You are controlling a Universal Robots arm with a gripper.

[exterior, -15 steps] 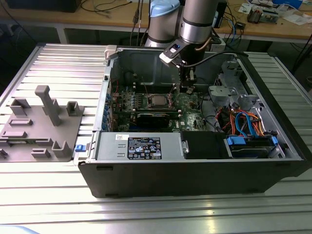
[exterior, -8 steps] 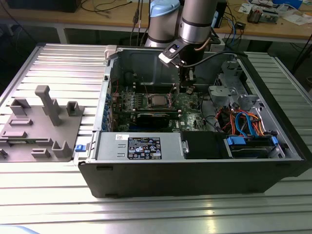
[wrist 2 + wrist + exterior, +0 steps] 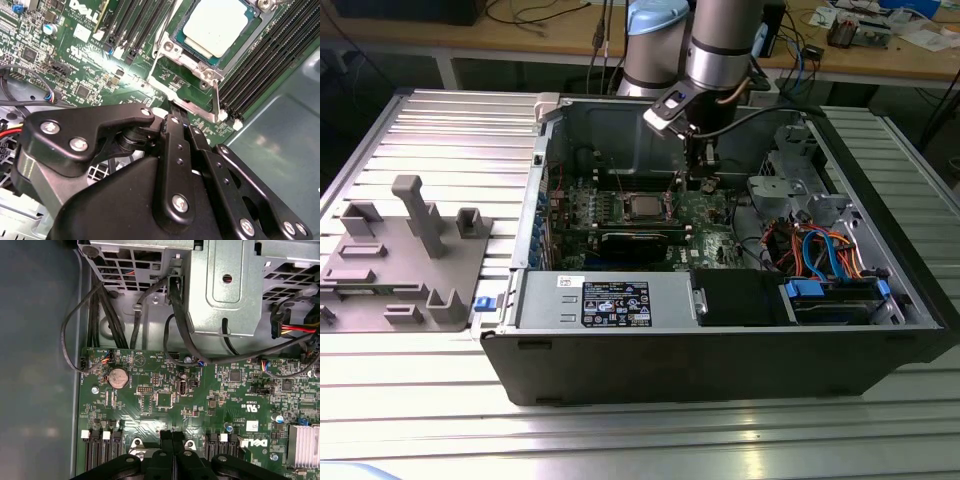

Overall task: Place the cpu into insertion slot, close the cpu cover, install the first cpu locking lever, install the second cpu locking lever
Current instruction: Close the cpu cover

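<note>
I work over a ribbed silver metal table (image 3: 440, 130). On it lie an open black computer case (image 3: 720, 370) and, beside it, a grey moulded plastic fixture (image 3: 405, 275).

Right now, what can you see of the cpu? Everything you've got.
The cpu is a flat square chip with a pale, dull silver metal top over a greenish edge. It lies level in the insertion slot on the motherboard. The silvery cpu cover frames it, and its window leaves the chip's top bare. Black memory slots run on both sides. In the exterior view it sits mid-board. The hand is off the socket's corner, clear of the chip.
</note>
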